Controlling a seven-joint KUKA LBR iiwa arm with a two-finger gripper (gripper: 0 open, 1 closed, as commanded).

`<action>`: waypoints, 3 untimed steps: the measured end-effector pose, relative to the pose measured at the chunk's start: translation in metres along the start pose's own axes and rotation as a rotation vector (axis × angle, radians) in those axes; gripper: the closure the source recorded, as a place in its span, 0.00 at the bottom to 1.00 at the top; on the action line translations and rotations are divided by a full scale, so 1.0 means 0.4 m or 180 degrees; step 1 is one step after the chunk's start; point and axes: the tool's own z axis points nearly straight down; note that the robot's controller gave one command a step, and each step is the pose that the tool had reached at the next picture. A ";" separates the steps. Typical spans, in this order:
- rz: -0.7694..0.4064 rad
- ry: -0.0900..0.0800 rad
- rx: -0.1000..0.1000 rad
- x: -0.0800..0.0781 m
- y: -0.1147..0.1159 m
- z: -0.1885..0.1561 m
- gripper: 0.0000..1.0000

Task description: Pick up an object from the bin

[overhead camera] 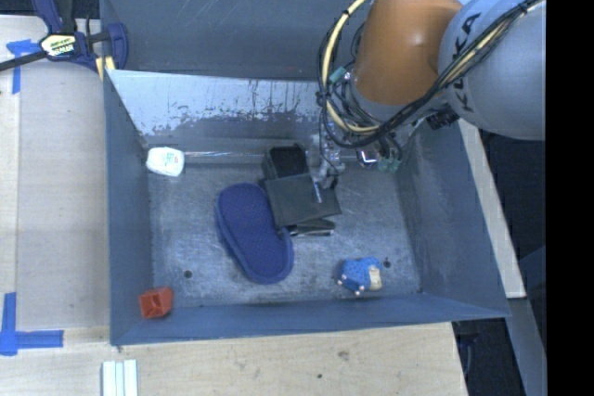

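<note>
- Camera view: pincer (322, 177) down at centre of grey metal bin (190, 102), just over flat dark-grey rectangular piece (295, 205); open/closed: can't tell.
- Blue oval fabric pad (252, 233) touches piece's left edge.

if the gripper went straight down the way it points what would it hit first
Most likely the dark grey flat slab in the middle of the bin: the gripper hangs right over its right part. How far above it is unclear; it may already touch.

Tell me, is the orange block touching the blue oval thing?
Apart: the camera view shows bare bin floor between orange block and blue oval thing.
</note>
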 end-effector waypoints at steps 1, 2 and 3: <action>-0.0002 -0.0006 0.0002 -0.001 -0.002 -0.003 0.00; -0.0230 -0.0070 0.0015 -0.036 0.007 0.177 0.00; -0.0202 -0.0061 0.0009 -0.052 0.008 0.206 0.00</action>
